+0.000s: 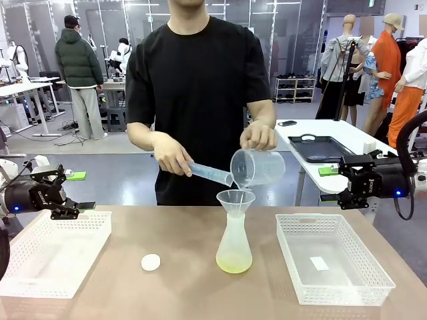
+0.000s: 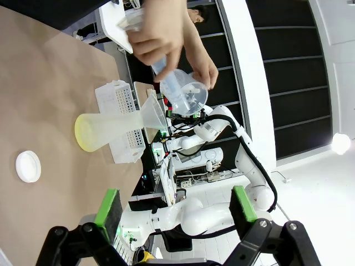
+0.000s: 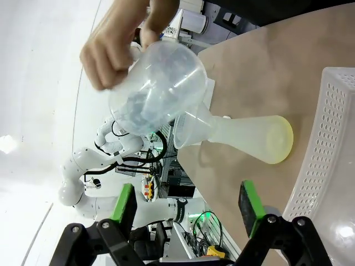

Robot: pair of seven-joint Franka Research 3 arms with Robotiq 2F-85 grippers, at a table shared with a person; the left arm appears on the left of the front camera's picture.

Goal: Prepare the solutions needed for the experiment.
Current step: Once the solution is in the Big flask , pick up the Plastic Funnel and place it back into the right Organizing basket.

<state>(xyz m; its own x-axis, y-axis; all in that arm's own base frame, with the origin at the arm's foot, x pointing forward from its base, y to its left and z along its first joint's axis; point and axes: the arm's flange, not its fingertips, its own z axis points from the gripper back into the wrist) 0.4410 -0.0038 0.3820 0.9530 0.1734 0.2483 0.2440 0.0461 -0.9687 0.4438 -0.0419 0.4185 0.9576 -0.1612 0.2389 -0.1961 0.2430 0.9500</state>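
Note:
A frosted conical flask (image 1: 234, 243) stands at mid-table with a clear funnel (image 1: 235, 199) in its neck. A shallow layer of pale yellow-green solution (image 1: 234, 265) lies at its bottom. The person tilts a clear beaker (image 1: 257, 167) over the funnel with one hand and holds a measuring cylinder (image 1: 210, 174) in the other. My left gripper (image 1: 80, 191) hovers open at the table's left edge, holding nothing. Off the right edge my right gripper (image 1: 327, 184) stands open and empty. The left wrist view shows my left gripper (image 2: 176, 209) facing the flask (image 2: 105, 130). The right wrist view has my right gripper (image 3: 188, 208), the flask (image 3: 244, 136) and the beaker (image 3: 158, 86).
A white mesh basket (image 1: 53, 253) sits at the left under my left gripper. A second basket (image 1: 373, 280) at the right holds a small white slip (image 1: 319, 263). A white round cap (image 1: 151, 262) lies left of the flask.

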